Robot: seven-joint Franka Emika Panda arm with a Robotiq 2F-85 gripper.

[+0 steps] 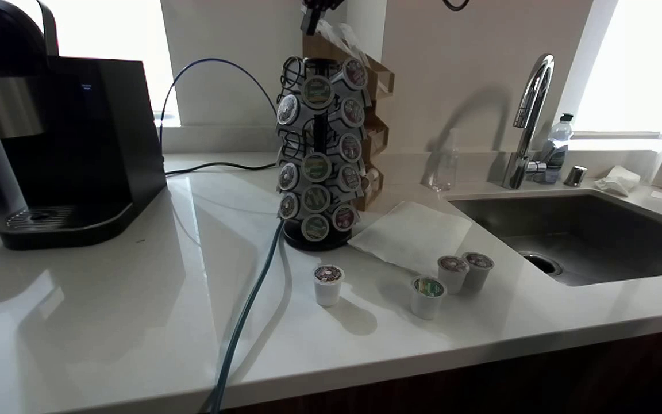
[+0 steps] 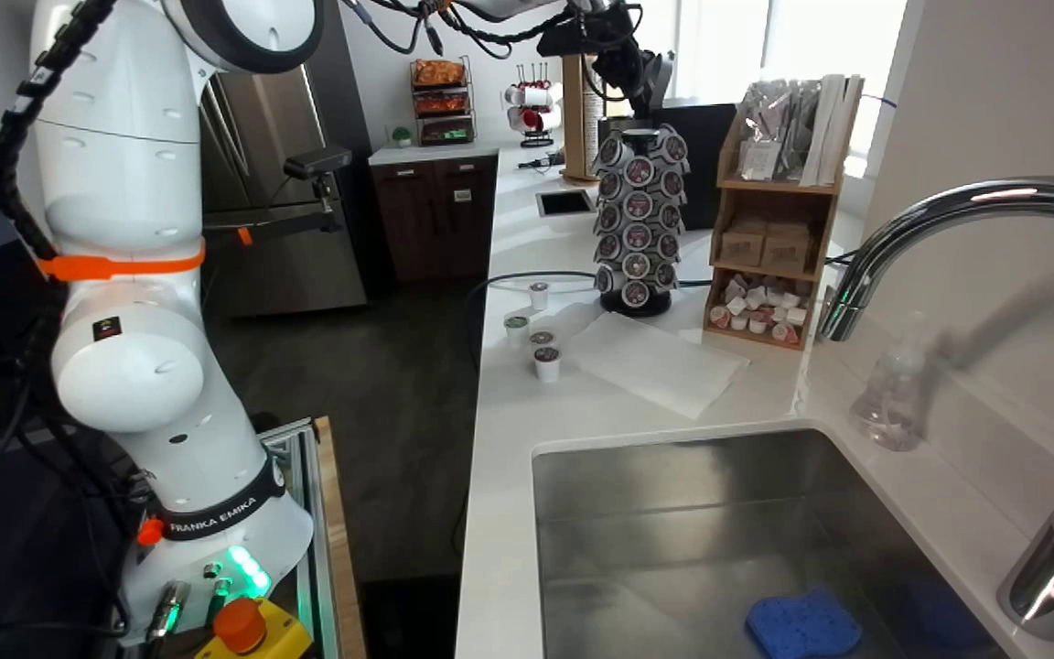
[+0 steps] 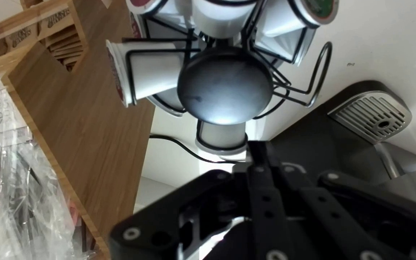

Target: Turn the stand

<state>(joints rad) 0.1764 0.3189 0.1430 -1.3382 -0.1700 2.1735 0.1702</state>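
Note:
The stand is a dark wire carousel tower with columns of round-lidded coffee pods. It stands upright on its round black base in both exterior views (image 1: 320,123) (image 2: 639,206). Some wire loops at its upper left are empty in an exterior view. In the wrist view I look down on its round black top (image 3: 225,86), with pods and empty loops around it. My gripper (image 3: 265,153) is shut, its fingertips together with nothing seen between them. In an exterior view the gripper (image 1: 311,22) hangs just above the stand's top, apart from it; it also shows in an exterior view (image 2: 650,96).
A wooden organizer (image 2: 769,188) stands close beside the stand. The black coffee machine (image 1: 87,132) is on the other side. Several loose pods (image 1: 328,284) and a paper sheet (image 1: 414,233) lie in front. A cable (image 1: 250,305) runs past the base. The sink (image 2: 673,531) is nearby.

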